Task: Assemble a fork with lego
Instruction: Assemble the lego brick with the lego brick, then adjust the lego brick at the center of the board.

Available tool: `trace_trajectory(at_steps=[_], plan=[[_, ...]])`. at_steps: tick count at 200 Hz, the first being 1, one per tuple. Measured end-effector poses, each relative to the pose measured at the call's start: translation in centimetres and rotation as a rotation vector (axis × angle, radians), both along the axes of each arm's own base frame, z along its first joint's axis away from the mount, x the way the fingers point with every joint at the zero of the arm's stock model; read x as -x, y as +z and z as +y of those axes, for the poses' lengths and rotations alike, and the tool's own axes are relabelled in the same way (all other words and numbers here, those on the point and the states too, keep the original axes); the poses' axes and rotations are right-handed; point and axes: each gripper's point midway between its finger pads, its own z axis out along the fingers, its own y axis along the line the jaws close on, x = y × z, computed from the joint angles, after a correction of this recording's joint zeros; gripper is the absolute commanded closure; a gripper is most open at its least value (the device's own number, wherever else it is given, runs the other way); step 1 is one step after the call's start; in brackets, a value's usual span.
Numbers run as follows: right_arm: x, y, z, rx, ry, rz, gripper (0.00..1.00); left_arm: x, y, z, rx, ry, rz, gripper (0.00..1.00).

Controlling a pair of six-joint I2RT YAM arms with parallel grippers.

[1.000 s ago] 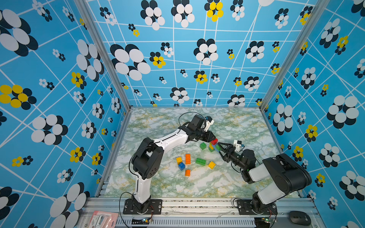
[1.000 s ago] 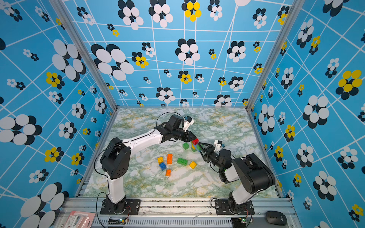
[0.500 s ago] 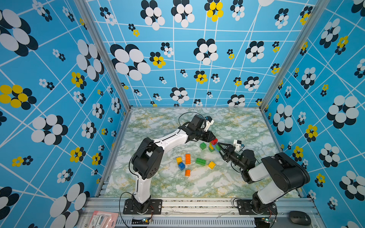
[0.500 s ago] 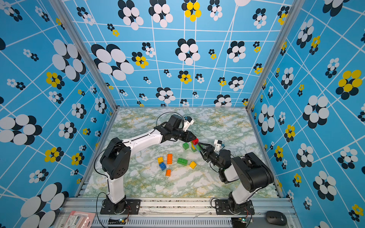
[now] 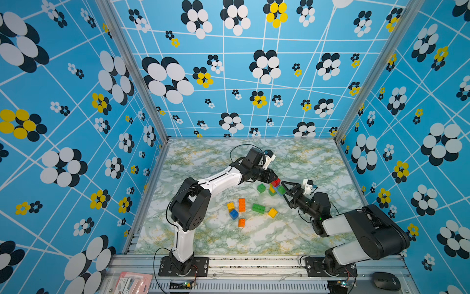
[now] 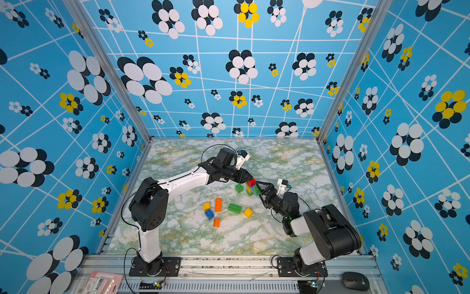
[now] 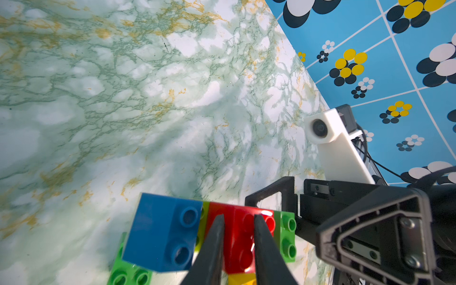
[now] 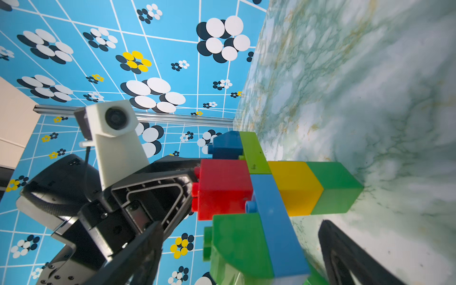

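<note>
Left fingers (image 7: 213, 246) are pinching the red brick (image 7: 240, 232) from both sides, pressing onto its studded face. That brick is topping the half-built fork (image 5: 272, 189), so the grip is probably steadying the whole stack and keeping it from tipping.

Right fingers (image 8: 343, 256) are standing spread wide on either side of the build's sideways green brick, with clear gaps and touching nothing. They are likely sitting this way so the arm can either close again lower down or back off for another piece; can't tell which.

The fork is standing near the middle of the bench (image 5: 305, 157), between the two arms. In the right wrist view it is running red, then a lime plate (image 8: 251, 150), then a yellow brick (image 8: 293, 187), then a green base brick (image 8: 335, 187) at the bench end. The base is looking as if it is resting on the bench, but contact isn't certain. A blue brick (image 7: 160, 229) and a green one (image 8: 237, 241) are sticking out sideways by the red, probably forming the prongs.

Loose lego is waiting nearer the robot bases:
- green square (image 5: 261, 188) just beside the build
- orange oblong (image 5: 242, 205), yellow (image 5: 230, 205) and blue (image 5: 234, 214) clustering together
- small orange (image 5: 241, 222)
- green oblong (image 5: 258, 208)
- second yellow (image 5: 272, 212)

Task is looking partway done, with several bricks unused.
</note>
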Motion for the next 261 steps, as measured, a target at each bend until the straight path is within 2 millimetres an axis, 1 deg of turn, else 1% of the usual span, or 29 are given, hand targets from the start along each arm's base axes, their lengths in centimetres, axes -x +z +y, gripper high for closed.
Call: trace_trajectory(at_steps=[13, 25, 36, 59, 67, 75, 87, 118, 134, 147, 176, 195, 233, 261], plan=[[0.1, 0.6, -0.5, 0.07, -0.017, -0.025, 0.01, 0.0, 0.0, 0.0, -0.001, -0.001, 0.0, 0.77], [0.0, 1.7, -1.1, 0.153, -0.036, -0.059, 0.01, 0.0, 0.0, 0.0, -0.001, 0.0, 0.001, 0.77], [-0.2, 3.3, -1.7, 0.223, -0.06, -0.101, 0.01, 0.0, 0.1, 0.0, -0.003, 0.0, 0.005, 0.77], [-0.4, 7.8, -3.0, 0.396, -0.103, -0.227, 0.01, 0.1, 0.2, 0.0, -0.006, 0.005, 0.017, 0.76], [-0.4, 8.8, -3.3, 0.446, -0.107, -0.255, 0.01, 0.1, 0.2, 0.1, -0.01, 0.007, 0.025, 0.77], [-0.3, 9.2, -3.4, 0.495, -0.101, -0.272, 0.01, 0.1, 0.2, 0.1, -0.013, 0.009, 0.032, 0.77], [-0.2, 8.9, -3.4, 0.559, -0.077, -0.277, 0.0, 0.1, 0.3, 0.1, -0.018, 0.009, 0.039, 0.77], [0.4, 5.2, -3.3, 0.71, 0.023, -0.224, 0.02, 0.2, 0.3, 0.1, -0.032, 0.01, 0.055, 0.77], [0.5, 4.2, -3.0, 0.767, 0.081, -0.219, 0.03, 0.2, 0.3, 0.1, -0.037, 0.011, 0.062, 0.76], [0.3, 4.4, -2.6, 0.803, 0.124, -0.244, 0.04, 0.2, 0.3, 0.1, -0.039, 0.012, 0.066, 0.76], [-0.6, 6.3, -1.3, 0.863, 0.208, -0.336, 0.08, 0.2, 0.3, 0.2, -0.046, 0.012, 0.075, 0.76], [-1.0, 6.9, -0.6, 0.899, 0.259, -0.383, 0.11, 0.2, 0.3, 0.2, -0.048, 0.015, 0.081, 0.73], [-1.2, 5.9, 0.5, 0.959, 0.362, -0.396, 0.11, 0.3, 0.4, 0.3, -0.054, 0.022, 0.099, 0.68], [-1.1, 5.5, 1.8, 0.996, 0.434, -0.417, 0.13, 0.0, 1.0, 0.2, -0.046, 0.028, 0.096, 0.68]])
